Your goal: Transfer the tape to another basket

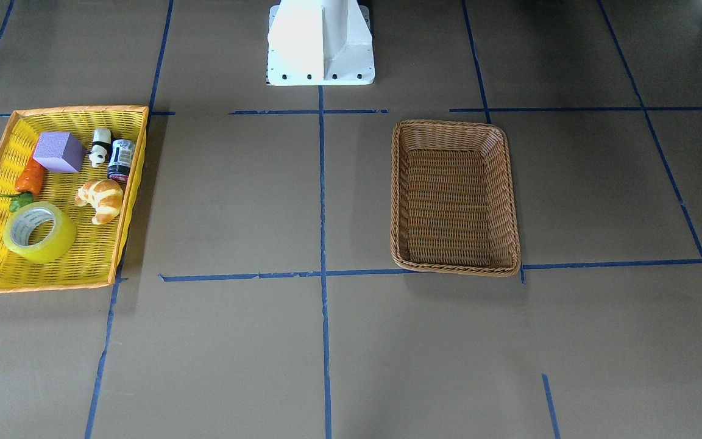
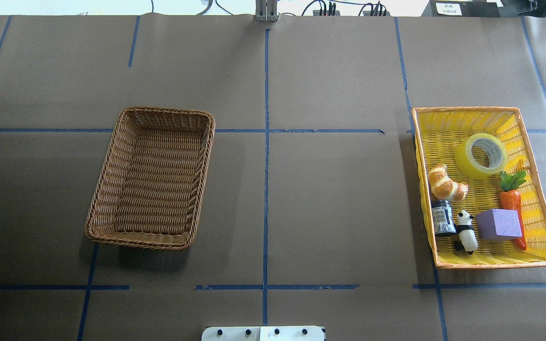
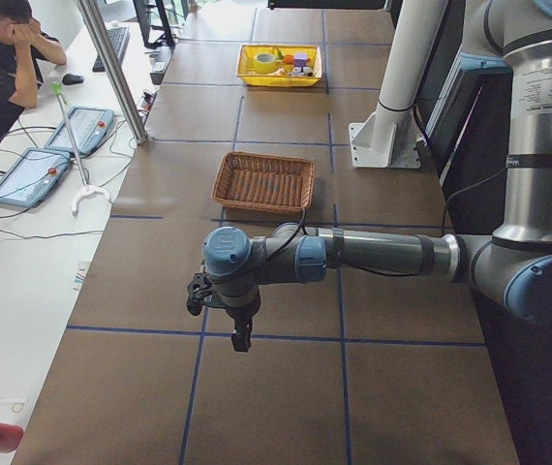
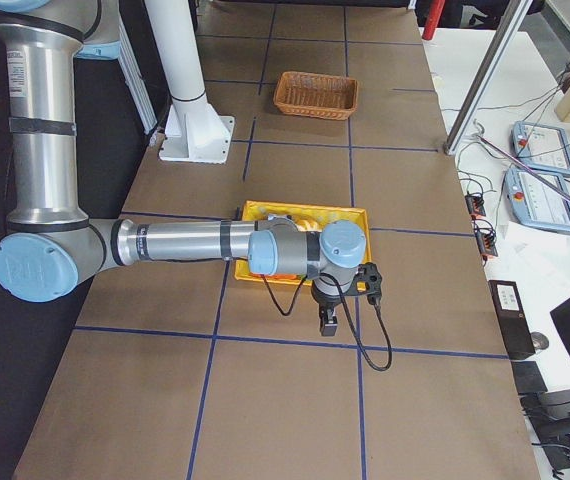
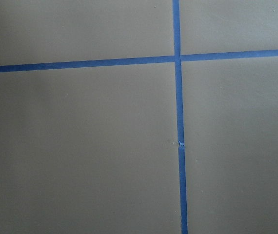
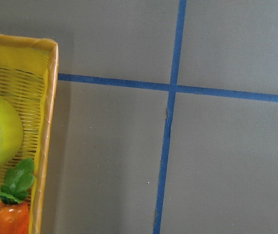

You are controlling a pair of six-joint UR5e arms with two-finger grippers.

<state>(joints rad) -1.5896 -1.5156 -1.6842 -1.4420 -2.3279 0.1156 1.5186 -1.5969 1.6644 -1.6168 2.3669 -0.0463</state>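
Note:
The tape [image 1: 53, 241] is a yellow roll lying in the yellow tray [image 1: 77, 111], next to a croissant and a carrot; it also shows in the overhead view [image 2: 467, 163] and at the left edge of the right wrist view [image 6: 2, 131]. The brown wicker basket [image 2: 168, 112] stands empty on the robot's left half of the table [image 1: 454, 126]. My right gripper [image 4: 328, 322] hangs above the bare table just outside the tray. My left gripper [image 3: 240, 339] hangs over bare table, well away from the basket [image 3: 263, 181]. Both show only in the side views, so I cannot tell whether they are open or shut.
The tray also holds a croissant [image 2: 446, 183], a carrot [image 2: 512, 199], a purple block [image 2: 499, 224], a panda figure [image 2: 465, 231] and a dark can [image 2: 442, 218]. Blue tape lines grid the brown table. An operator sits at a side desk [image 3: 5, 58].

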